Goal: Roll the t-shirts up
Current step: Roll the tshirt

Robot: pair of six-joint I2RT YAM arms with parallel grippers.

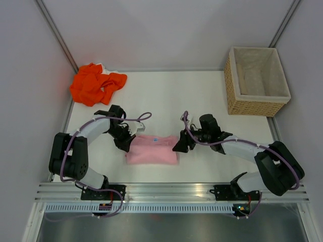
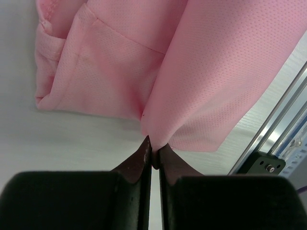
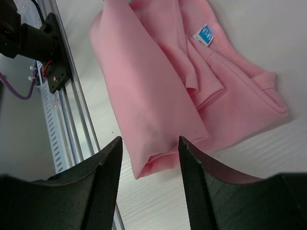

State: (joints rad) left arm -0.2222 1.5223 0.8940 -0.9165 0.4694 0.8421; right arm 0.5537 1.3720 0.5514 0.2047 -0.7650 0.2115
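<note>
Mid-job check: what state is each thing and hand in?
Pale pink cloth t-shirt: folded narrow, near edge partly rolled.
Bright orange cloth t-shirt: crumpled heap, far left.
Woven wicker basket: upright, empty.
Left hand: shut on pink t-shirt.
Right hand: open, straddling its rolled end.

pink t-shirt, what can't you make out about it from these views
Left wrist: the cloth pinched by the left gripper is hidden between its shut fingers. The top edge crops the pink t-shirt.
Right wrist: the print on the label is too small to read. The near end of the fold shows between the open right gripper's fingers.
Top external: both grippers cover the shirt's ends.
</note>
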